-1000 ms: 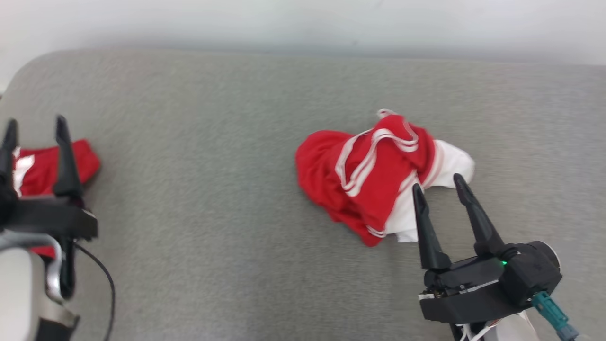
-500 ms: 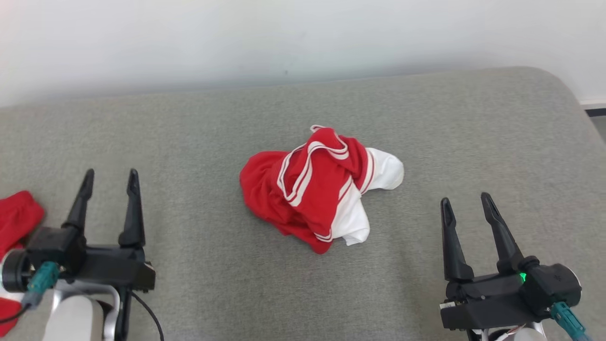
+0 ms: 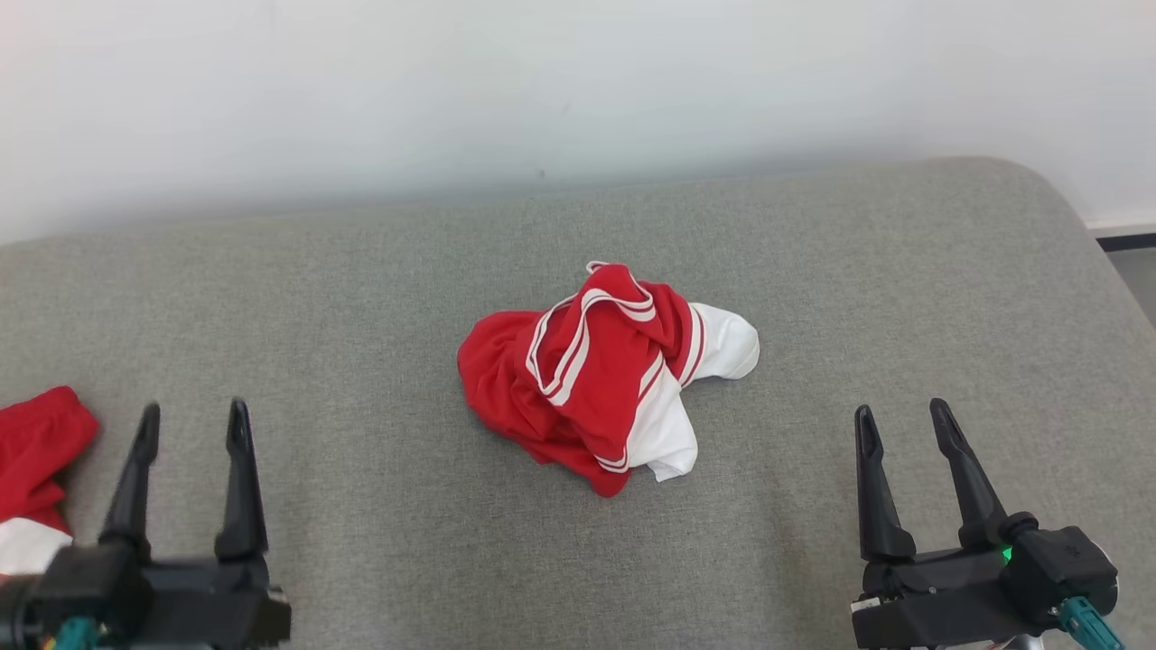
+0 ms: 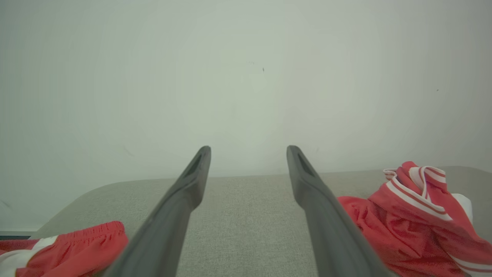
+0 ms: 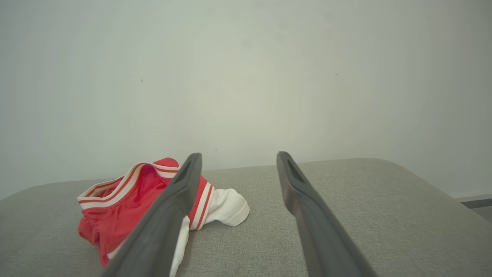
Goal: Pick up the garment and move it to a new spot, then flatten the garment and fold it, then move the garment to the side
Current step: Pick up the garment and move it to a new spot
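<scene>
Garment [image 3: 587, 370] in a heap on the grey cushion [image 3: 361, 298], nothing is held

Nearest to the head camera, the left gripper [image 3: 193, 411] stands at the lower left and the right gripper [image 3: 902, 411] at the lower right. Both have their fingers pointing away from the robot. The two fingers of each one are spread wide apart, there is nothing between them, and they hold no cloth.

Near the left gripper, on its outer side, a second red cloth [image 3: 36, 442] with a white part lies at the left edge of the cushion.

A little farther, between the two grippers and apart from both, lies the garment. It is red with white stripes along its edges and has a white part on the right side. It is crumpled into a loose heap, not flat and not folded. In the left wrist view the garment [image 4: 407, 215] is to the right of the fingers. In the right wrist view the garment [image 5: 127, 196] is to the left, partly hidden behind the left finger of that view.

Behind the garment the cushion goes on bare until its far edge, which is rounded at the right corner. Behind the cushion there is a plain pale wall [image 3: 542, 81]
</scene>
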